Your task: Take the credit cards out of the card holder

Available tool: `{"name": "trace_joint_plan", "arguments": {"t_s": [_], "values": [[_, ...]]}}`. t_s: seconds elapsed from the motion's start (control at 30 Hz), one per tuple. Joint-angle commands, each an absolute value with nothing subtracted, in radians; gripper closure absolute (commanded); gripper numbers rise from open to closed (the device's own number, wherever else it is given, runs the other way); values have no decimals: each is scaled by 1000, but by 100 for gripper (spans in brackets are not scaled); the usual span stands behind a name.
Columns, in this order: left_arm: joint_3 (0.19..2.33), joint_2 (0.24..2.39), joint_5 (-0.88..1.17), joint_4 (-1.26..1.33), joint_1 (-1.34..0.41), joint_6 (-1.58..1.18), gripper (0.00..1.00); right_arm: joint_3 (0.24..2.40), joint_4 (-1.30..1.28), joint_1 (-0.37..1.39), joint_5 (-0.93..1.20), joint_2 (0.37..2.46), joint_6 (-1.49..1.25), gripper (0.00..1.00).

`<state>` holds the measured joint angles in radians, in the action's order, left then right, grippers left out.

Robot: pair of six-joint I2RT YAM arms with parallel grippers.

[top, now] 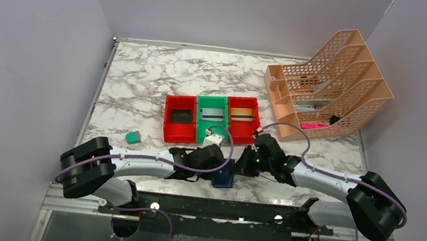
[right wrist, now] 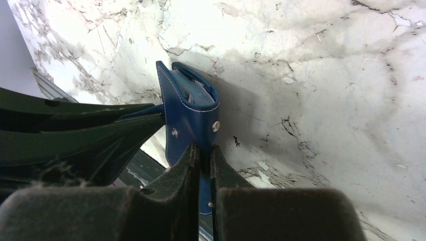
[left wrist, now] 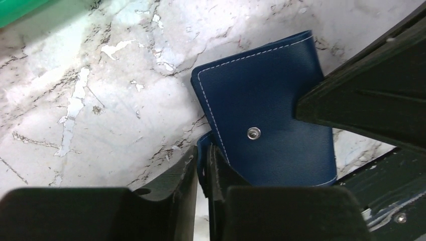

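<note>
Near the table's front edge, your left gripper (left wrist: pixel 203 153) and right gripper (right wrist: pixel 204 153) each pinch an edge of the navy card holder (top: pixel 224 176). Farther back, the bins (top: pixel 178 134) hold the credit cards (top: pixel 212 114): black left, silver middle, gold right.

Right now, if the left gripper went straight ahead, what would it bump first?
The card holder: the left gripper is pinching its edge, so it would push into that first. Behind it, probably the marble table.
</note>
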<state>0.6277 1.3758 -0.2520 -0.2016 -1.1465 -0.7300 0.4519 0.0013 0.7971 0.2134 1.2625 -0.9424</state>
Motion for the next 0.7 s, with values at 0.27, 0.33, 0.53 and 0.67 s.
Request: {"name": "trace_joint_plan", "arguments": {"t_s": [0.27,0.33,0.53,0.67], "values": [[615,1271,-229,-178,-1148,-728,100,556,-166,794,115,1264,-863,64],[614,1242,-225,-178,-1148,-727,100,578,-212,793,90,1253,-854,56],[621,1178,-205,-177,-1147,-723,100,604,-258,794,86,1196,-822,49],[630,1155,-187,-166,-1147,-721,100,596,-203,794,171,1170,-792,45]]}}
